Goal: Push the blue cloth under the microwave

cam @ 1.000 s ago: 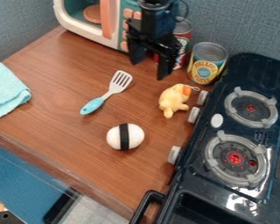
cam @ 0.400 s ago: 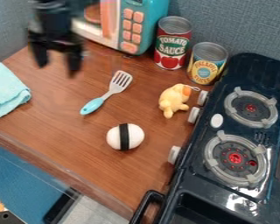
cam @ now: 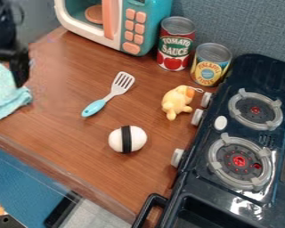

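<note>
1. The black gripper (cam: 4,80) is at the upper left edge of the frame, fingers spread wide, over the light-blue cloth (cam: 5,104); I cannot tell whether they touch it.
2. The cloth lies crumpled at the left edge, well apart from the toy microwave (cam: 146,35) at the top.
3. A slotted spatula (cam: 112,91) lies between the cloth and the yellow plush toy (cam: 176,101).

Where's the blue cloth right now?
Camera view, left edge of the picture: the blue cloth lies on the counter, left of the spatula, its upper part partly hidden by the gripper.
</note>
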Motion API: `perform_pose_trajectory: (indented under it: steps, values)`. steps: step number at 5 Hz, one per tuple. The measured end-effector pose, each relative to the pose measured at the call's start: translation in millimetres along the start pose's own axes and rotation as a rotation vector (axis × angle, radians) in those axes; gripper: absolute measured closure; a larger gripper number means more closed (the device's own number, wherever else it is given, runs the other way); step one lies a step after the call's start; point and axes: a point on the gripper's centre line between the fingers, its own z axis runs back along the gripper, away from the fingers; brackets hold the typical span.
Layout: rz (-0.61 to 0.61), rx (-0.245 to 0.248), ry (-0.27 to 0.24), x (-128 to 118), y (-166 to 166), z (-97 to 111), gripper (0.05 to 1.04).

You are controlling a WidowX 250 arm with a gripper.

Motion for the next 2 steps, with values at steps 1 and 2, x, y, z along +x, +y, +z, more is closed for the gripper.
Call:
perform_pose_trajectory:
  steps: [1,2]
  values:
    - [0.068,0.030,0.013,-11,27,-10,0.084]
    - [0.101,0.026,-0.006,-16,41,-21,0.083]
